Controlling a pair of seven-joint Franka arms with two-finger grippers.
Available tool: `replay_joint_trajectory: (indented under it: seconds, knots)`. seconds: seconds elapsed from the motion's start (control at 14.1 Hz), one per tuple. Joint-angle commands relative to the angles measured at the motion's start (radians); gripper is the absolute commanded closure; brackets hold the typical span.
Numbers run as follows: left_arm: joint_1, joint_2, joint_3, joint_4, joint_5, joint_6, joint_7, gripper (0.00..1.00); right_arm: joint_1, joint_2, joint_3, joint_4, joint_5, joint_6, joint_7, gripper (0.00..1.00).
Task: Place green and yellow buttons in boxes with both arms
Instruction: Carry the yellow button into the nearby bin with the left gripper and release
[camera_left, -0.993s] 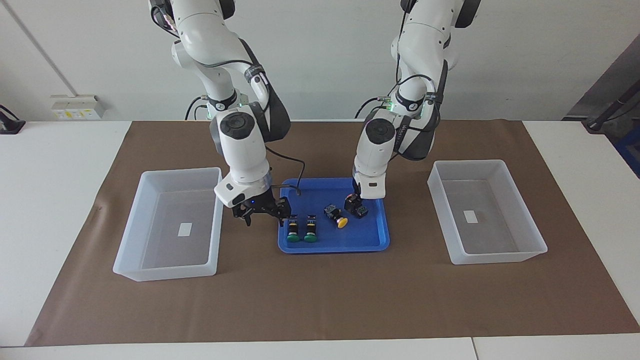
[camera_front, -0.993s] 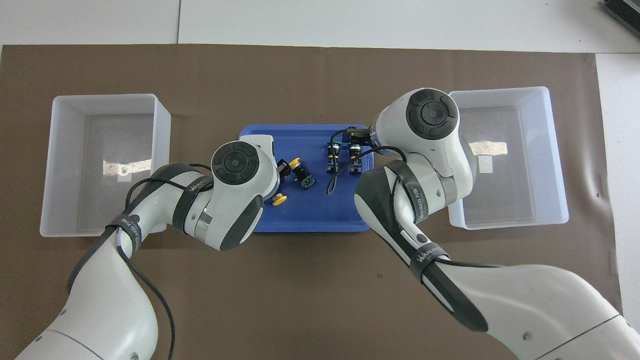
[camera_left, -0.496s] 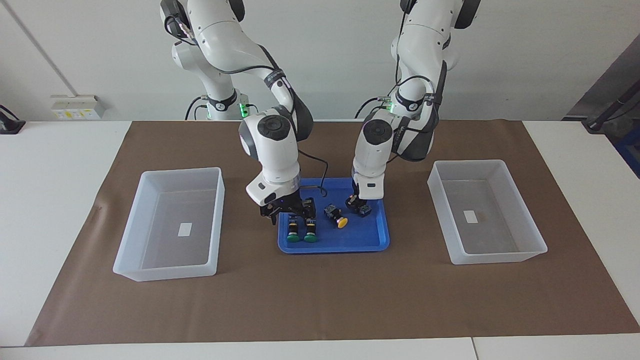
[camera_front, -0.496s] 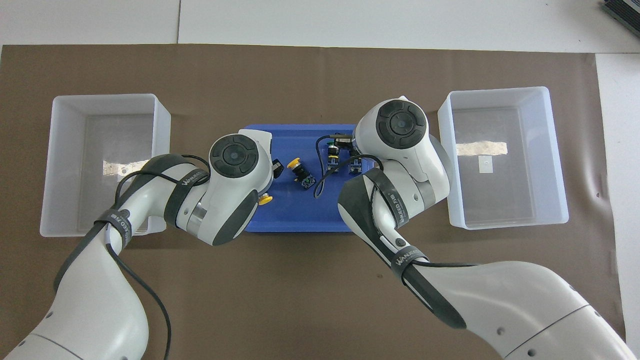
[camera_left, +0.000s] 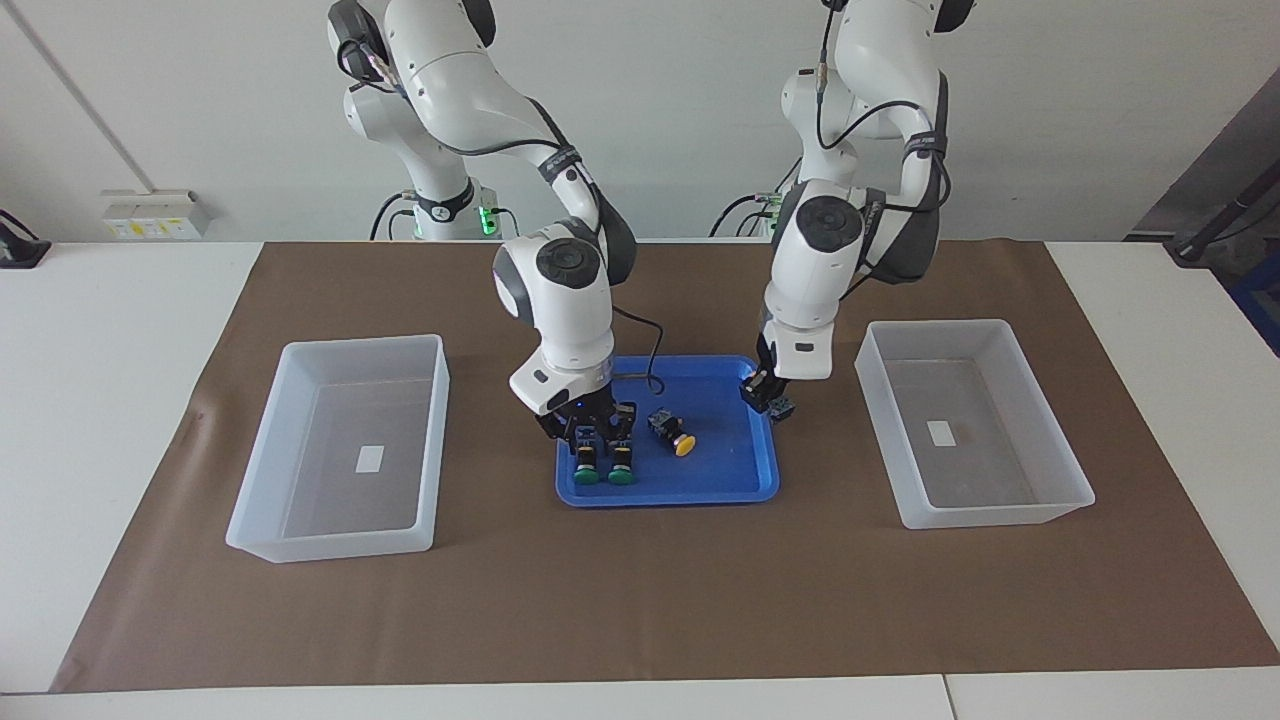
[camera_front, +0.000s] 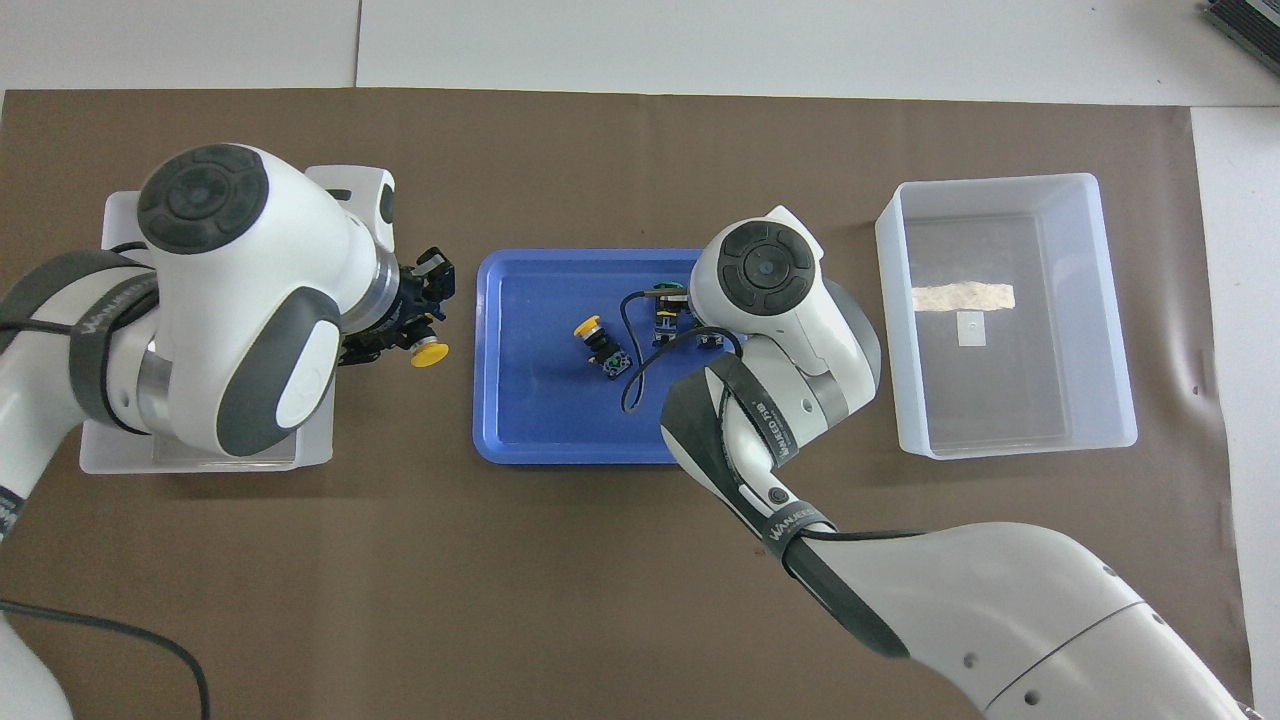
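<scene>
White table (camera_left: 120, 330) under brown paper mat (camera_left: 640, 590), plain white wall (camera_left: 650, 120). Left gripper (camera_front: 415, 325) clenched on yellow-capped button (camera_front: 430, 352), raised beside shallow blue tray (camera_left: 745, 480). Right gripper (camera_left: 590, 428) low over two green-capped buttons (camera_left: 603, 466), grip unclear.

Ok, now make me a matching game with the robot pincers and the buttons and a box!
Things:
1. left pincer
2. right pincer
3. loose yellow button
4. box at the right arm's end

States:
A. lying in the blue tray
B. no buttons inside
C. shut on the lifted yellow button
D. down at the two green buttons

Pairs: 1-C, 2-D, 3-A, 4-B
</scene>
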Motion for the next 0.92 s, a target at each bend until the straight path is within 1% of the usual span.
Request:
replay_joint_trajectory:
  seconds: [0.0, 0.14, 0.28, 0.35, 0.43, 0.5, 0.57, 0.64, 0.71, 0.85]
  knots:
    - [0.093, 0.012, -0.002, 0.071, -0.039, -0.096, 0.148, 1.0, -0.005, -0.002, 0.003, -0.037, -0.026, 0.043, 0.006, 0.5]
    - [0.163, 0.01, 0.003, 0.059, -0.039, -0.084, 0.256, 1.0, -0.004, 0.0, 0.003, -0.04, -0.026, 0.052, 0.004, 0.5]
    - [0.26, 0.01, 0.001, 0.034, -0.041, -0.037, 0.423, 1.0, -0.003, 0.0, 0.003, -0.045, -0.026, 0.054, 0.006, 0.5]
    - [0.298, 0.0, 0.001, 0.002, -0.041, 0.003, 0.491, 1.0, -0.002, -0.002, 0.003, -0.048, -0.026, 0.054, 0.008, 0.5]
    - [0.315, -0.028, 0.001, -0.073, -0.041, 0.06, 0.543, 1.0, -0.002, -0.002, 0.003, -0.056, -0.026, 0.064, 0.011, 0.5]
    - [0.32, -0.064, 0.004, -0.171, -0.041, 0.156, 0.59, 1.0, -0.002, -0.003, 0.003, -0.065, -0.025, 0.075, 0.014, 0.56]
    - [0.337, -0.092, 0.004, -0.264, -0.041, 0.257, 0.625, 1.0, -0.002, -0.003, 0.003, -0.066, -0.025, 0.075, 0.011, 0.73]
    - [0.364, -0.103, 0.004, -0.332, -0.041, 0.332, 0.662, 1.0, -0.002, -0.005, 0.003, -0.065, -0.025, 0.073, 0.008, 0.98]
    - [0.372, -0.102, 0.006, -0.366, -0.041, 0.362, 0.721, 1.0, -0.002, -0.011, 0.003, -0.063, -0.025, 0.073, 0.006, 1.0]
    - [0.391, -0.083, 0.006, -0.407, -0.041, 0.385, 0.824, 1.0, -0.023, -0.039, 0.003, -0.048, -0.022, 0.06, 0.001, 1.0]
